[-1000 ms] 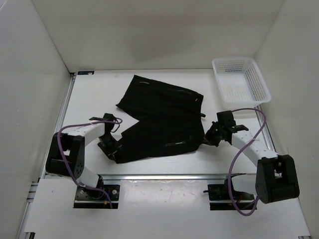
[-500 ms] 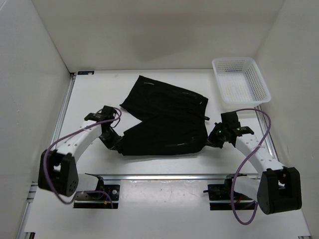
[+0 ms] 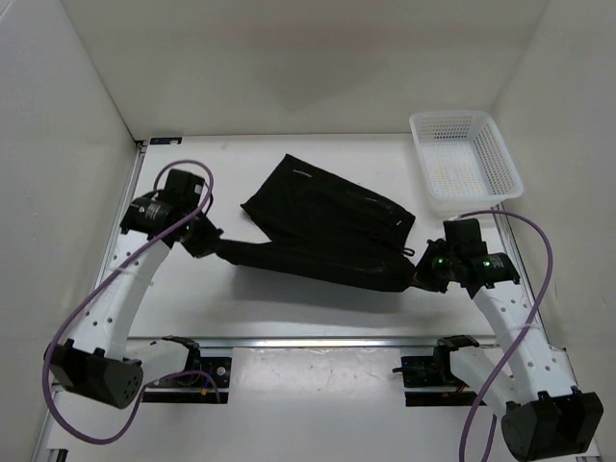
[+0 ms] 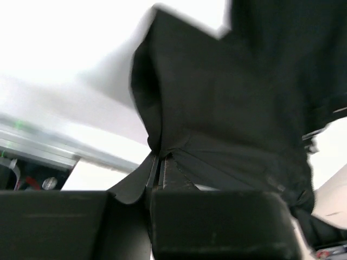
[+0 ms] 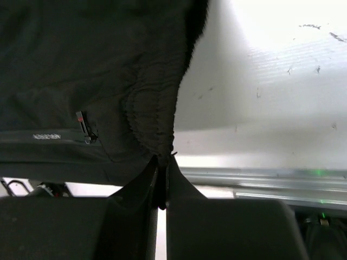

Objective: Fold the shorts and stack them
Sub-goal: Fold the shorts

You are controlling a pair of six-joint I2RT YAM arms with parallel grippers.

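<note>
From above, the left gripper (image 3: 206,241) is clamped on one end of the black shorts (image 3: 327,231), and the right gripper (image 3: 422,273) is pinched on the opposite end. The cloth spans the gap between the two tools as a long band, and a wider part fans out beyond them onto the table (image 3: 192,303). A white mesh basket (image 3: 465,154) stands beyond the right gripper, apart from the cloth.

In the left wrist view, the left gripper (image 4: 160,161) has its jaws pressed nearly together on a thin fold of the shorts (image 4: 227,108). The fabric rises straight from the fingertips and spreads ahead and to the right of the tool. A metal rail (image 4: 40,153) lies to its left.

In the right wrist view, the right gripper (image 5: 161,163) is squeezed on the gathered waistband (image 5: 156,116) edge. The shorts (image 5: 81,65) fill the space ahead and to the tool's left. A small white-lettered label (image 5: 46,136) sits left of the fingertips. Bare table (image 5: 271,81) lies to the right.
</note>
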